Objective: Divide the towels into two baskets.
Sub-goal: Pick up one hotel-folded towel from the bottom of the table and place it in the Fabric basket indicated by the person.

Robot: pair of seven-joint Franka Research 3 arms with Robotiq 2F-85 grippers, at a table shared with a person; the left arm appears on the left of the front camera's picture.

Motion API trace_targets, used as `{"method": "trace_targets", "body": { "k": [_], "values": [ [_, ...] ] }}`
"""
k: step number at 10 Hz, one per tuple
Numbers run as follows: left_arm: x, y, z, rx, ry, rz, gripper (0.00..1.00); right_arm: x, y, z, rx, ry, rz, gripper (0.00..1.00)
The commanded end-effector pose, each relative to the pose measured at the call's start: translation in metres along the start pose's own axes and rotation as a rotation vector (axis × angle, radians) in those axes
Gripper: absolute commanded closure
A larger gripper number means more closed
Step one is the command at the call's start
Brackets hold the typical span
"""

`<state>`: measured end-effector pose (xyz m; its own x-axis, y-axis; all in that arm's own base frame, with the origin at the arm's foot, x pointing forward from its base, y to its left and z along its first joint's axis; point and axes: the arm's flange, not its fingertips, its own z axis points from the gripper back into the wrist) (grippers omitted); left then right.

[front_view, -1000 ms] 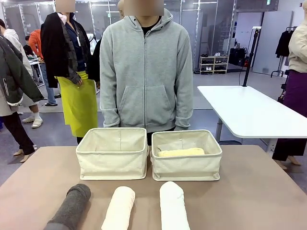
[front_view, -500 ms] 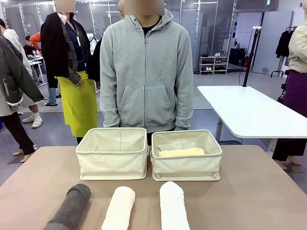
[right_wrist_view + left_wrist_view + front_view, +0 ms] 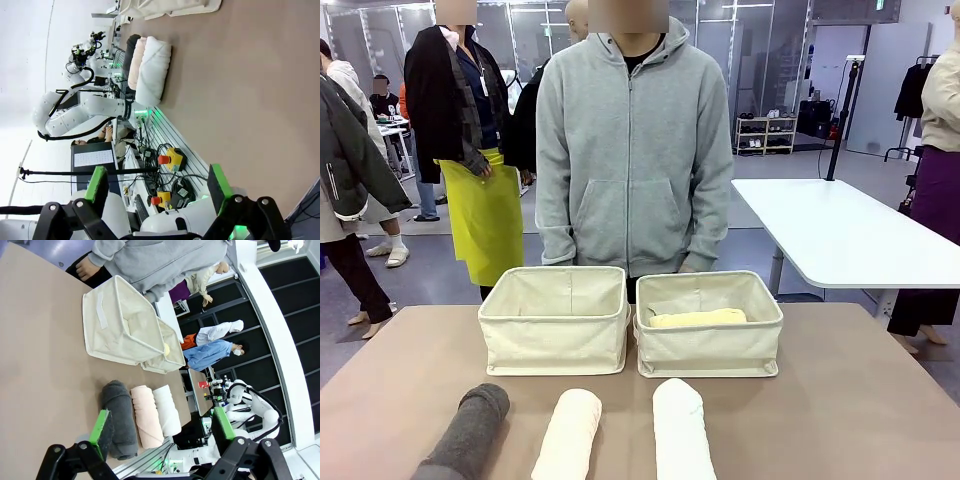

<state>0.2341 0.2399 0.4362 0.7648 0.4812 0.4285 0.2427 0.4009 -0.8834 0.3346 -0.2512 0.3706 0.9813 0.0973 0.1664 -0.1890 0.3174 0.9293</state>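
While both sets of fingers stand spread wide w/ nothing held, left gripper (image 3: 162, 429) faces dark grey towel (image 3: 120, 420), cream towel (image 3: 147, 416) & white towel (image 3: 167, 410), side by side on table (image 3: 45, 370). Right gripper (image 3: 157, 184) hangs well off them. Front view adds pale yellow towel (image 3: 697, 319) lying in right basket (image 3: 710, 352), just beside left basket (image 3: 555, 342).

Two baskets stand side by side on the table (image 3: 880, 400), toward its far edge; the left basket (image 3: 555, 335) and the right basket (image 3: 710, 350) sit just beside each other; a fourth towel (image 3: 698, 319) lies crosswise inside the right basket; three more lie in a row before the baskets, at the near edge, each pointing toward them: the left towel (image 3: 470, 435), the middle towel (image 3: 568, 432), the right towel (image 3: 680, 430); a person (image 3: 632, 150) stands behind the baskets; a second table (image 3: 840, 235) stands farther back, to the right.
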Motion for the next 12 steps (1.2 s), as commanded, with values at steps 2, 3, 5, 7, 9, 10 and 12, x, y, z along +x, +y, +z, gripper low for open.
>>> {"method": "trace_targets", "body": {
  "k": [2, 3, 5, 7, 9, 10, 12],
  "values": [
    [0.0, -0.001, 0.003, -0.02, -0.007, -0.011, 0.0, -0.003, 0.003, -0.003, 0.001, -0.008, 0.004, 0.0],
    [0.0, -0.001, 0.003, -0.02, -0.007, -0.011, 0.0, -0.003, 0.003, -0.003, 0.001, -0.008, 0.004, 0.0],
    [0.0, -0.001, 0.003, -0.02, -0.007, -0.011, 0.0, -0.003, 0.003, -0.003, 0.001, -0.008, 0.004, 0.0],
    [0.0, -0.001, 0.003, -0.02, -0.007, -0.011, 0.0, -0.003, 0.003, -0.003, 0.001, -0.008, 0.004, 0.0],
    [0.0, -0.001, 0.003, -0.02, -0.007, -0.011, 0.0, -0.003, 0.003, -0.003, 0.001, -0.008, 0.004, 0.0],
    [0.0, -0.001, 0.003, -0.02, -0.007, -0.011, 0.0, 0.0, 0.0, 0.0, 0.0, 0.0, 0.0, 0.0],
    [0.0, -0.001, 0.003, -0.02, -0.007, -0.011, 0.0, 0.027, 0.028, -0.053, -0.128, 0.058, -0.12, 0.0]
  ]
}}
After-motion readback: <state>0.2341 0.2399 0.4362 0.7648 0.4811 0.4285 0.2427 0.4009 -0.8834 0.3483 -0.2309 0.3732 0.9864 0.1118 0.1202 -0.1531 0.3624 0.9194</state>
